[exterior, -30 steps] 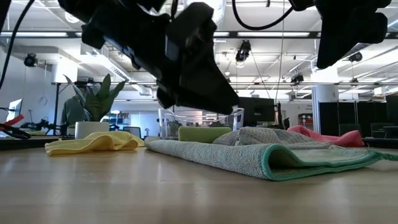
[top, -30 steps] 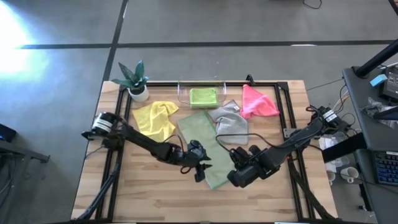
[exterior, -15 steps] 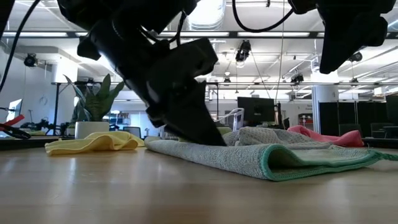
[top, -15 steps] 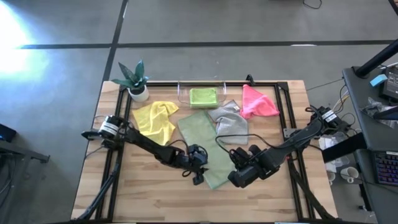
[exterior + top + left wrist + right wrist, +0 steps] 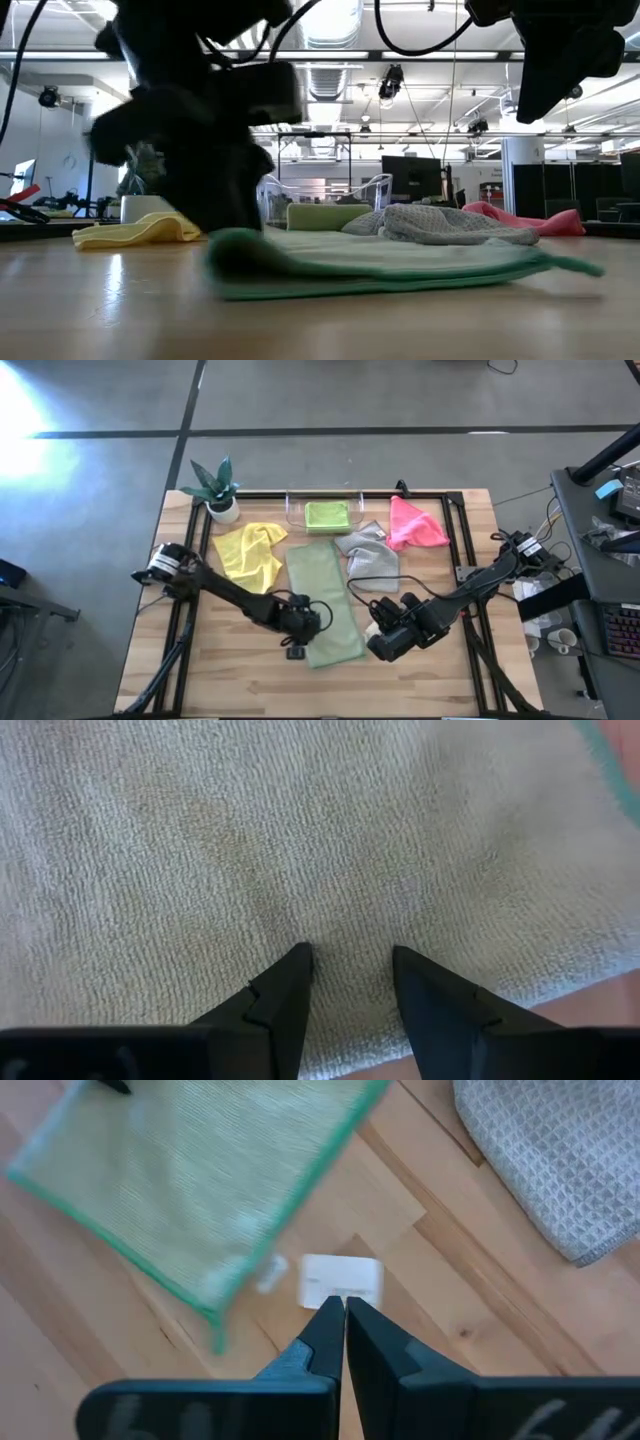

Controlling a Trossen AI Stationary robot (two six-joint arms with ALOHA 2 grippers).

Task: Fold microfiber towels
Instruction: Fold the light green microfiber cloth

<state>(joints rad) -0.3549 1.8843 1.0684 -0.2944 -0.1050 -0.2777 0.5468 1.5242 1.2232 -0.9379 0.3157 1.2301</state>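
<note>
High view: the sage towel point(image 5: 324, 603) lies folded as a long strip in the middle of the table, its long axis running from about 11 o'clock to 5 o'clock. The left gripper point(image 5: 296, 624) sits on the strip's near left edge, at roughly 7 o'clock from its centre. The right gripper point(image 5: 388, 641) hangs off the cloth at about 4 o'clock from it, so the left arm is the nearer. The other towels, yellow point(image 5: 250, 550), grey point(image 5: 366, 554), pink point(image 5: 411, 524) and lime point(image 5: 326, 515), lie along the far side.

Low view: the left gripper point(image 5: 215, 190) stands low at the strip's left end, which looks bunched beneath it; the right gripper point(image 5: 555, 55) is well above the table.

Left wrist view: the dark fingers point(image 5: 280, 995) are spread, tips down on the sage pile with cloth showing between them, nothing pinched.

Right wrist view: the fingers point(image 5: 326, 1342) are pressed together, empty, over bare wood, with the sage towel's green-hemmed corner point(image 5: 205, 1190) ahead of them.
</note>
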